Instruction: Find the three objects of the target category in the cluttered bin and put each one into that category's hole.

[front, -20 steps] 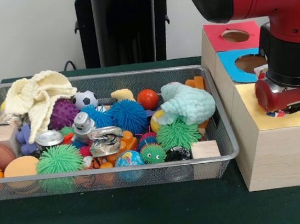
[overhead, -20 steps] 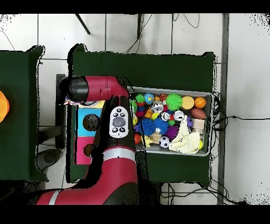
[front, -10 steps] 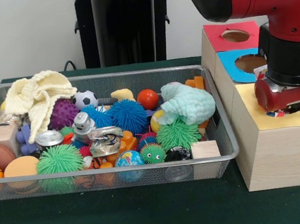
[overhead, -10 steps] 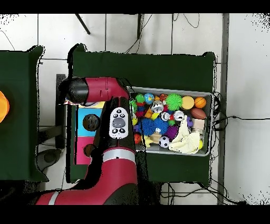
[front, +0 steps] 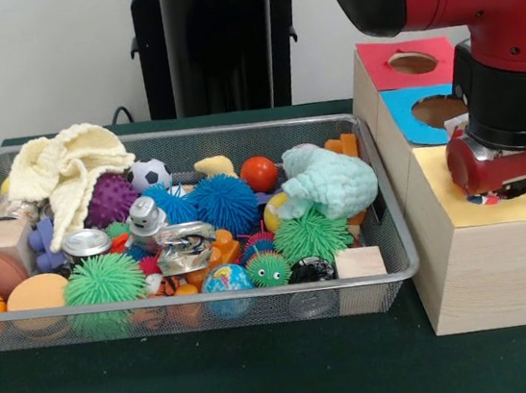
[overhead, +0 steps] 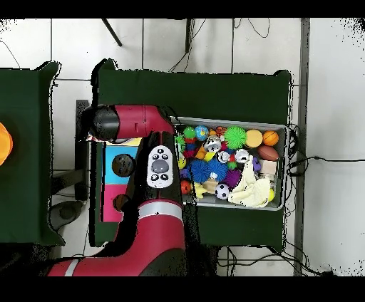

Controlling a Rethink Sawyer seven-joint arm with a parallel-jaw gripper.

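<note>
A dark green cloth-covered surface (front: 220, 381) lies under everything. Behind it stands a black pedestal column (front: 218, 42) against a pale wall (front: 32, 62). From overhead, a light tiled floor (overhead: 331, 107) shows, with thin black cables (overhead: 249, 28) trailing across it, and a second green-covered surface (overhead: 25, 153) stands apart.

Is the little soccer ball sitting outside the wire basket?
No, the soccer ball lies inside the wire basket, near its back rim beside the cream knitted cloth.
</note>
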